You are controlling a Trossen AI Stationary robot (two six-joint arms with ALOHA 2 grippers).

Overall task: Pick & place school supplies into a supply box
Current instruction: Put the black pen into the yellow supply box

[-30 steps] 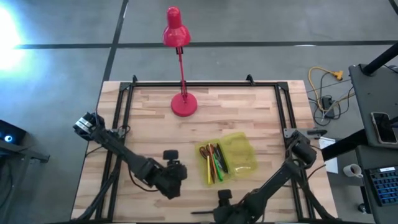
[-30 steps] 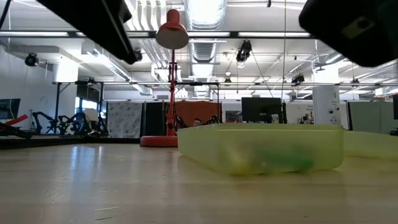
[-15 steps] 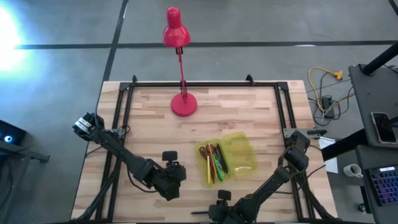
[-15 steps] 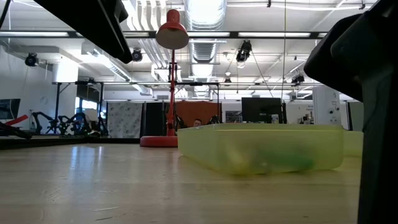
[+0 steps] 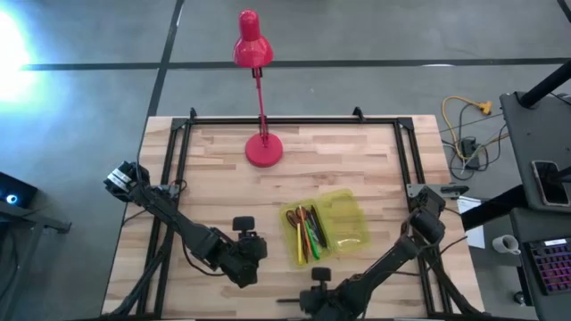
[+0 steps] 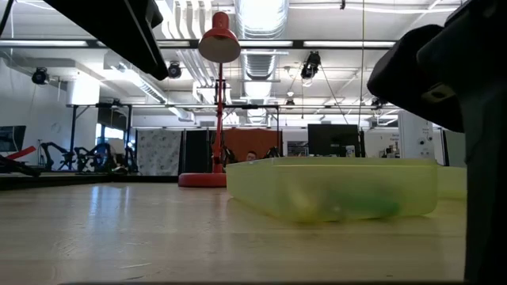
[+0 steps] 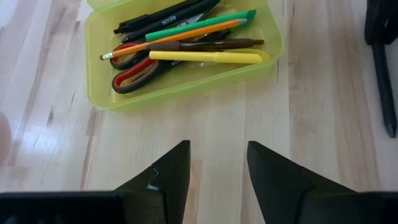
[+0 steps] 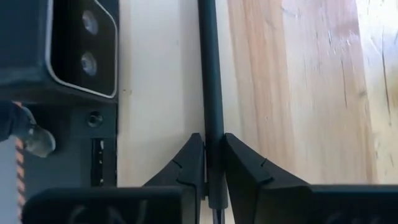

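Yellow-green supply box (image 5: 326, 225), at the table's four o'clock, already holds the school supplies (image 7: 186, 50); my right gripper (image 8: 212, 163), nearly closed on a thin black rod, has come down at six, left gripper (image 7: 217, 163) open.

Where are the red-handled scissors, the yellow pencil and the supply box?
red-handled scissors (image 7: 134, 67): left wrist view, on the red handle loops.
yellow pencil (image 7: 208, 57): left wrist view, mid-shaft.
supply box (image 7: 186, 84): left wrist view, on its near wall.

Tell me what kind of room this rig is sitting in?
Probably an open lab or workshop. Past the wooden table and red desk lamp, the low view shows exposed ceiling ducts, strip lights and dark monitors. From above, the floor is bare grey with loose cables.
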